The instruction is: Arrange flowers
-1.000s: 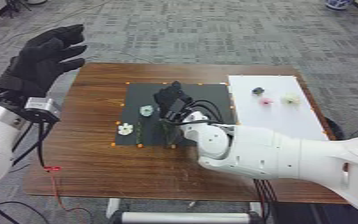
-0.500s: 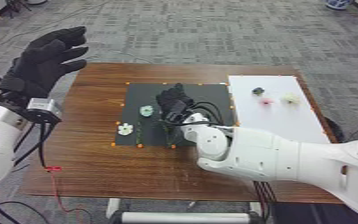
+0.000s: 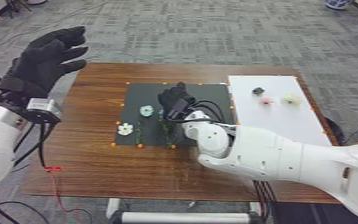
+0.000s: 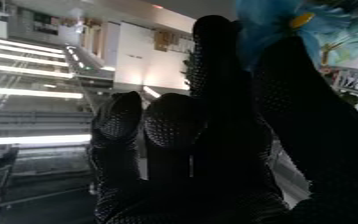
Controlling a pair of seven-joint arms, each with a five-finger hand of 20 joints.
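Three flowers (image 3: 266, 101) lie on the white sheet (image 3: 286, 121) at right, presumably as stock for your arrangement. On the dark mat (image 3: 146, 93), the white flower (image 3: 125, 129) sits nearer than the pale flower (image 3: 146, 110), likely for staggered height. Your right hand (image 3: 175, 97) pinches the blue flower (image 4: 269, 27) just beside them, probably to align it; your left hand (image 3: 42, 62), fingers loosely bent and apart, hangs clear at left.

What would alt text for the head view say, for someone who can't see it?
A robot's right hand, gloved in black, is over a dark mat bearing a white flower and a pale blue flower. To the right, a white sheet holds small dark, pink and cream blossoms; the left hand is raised at left.
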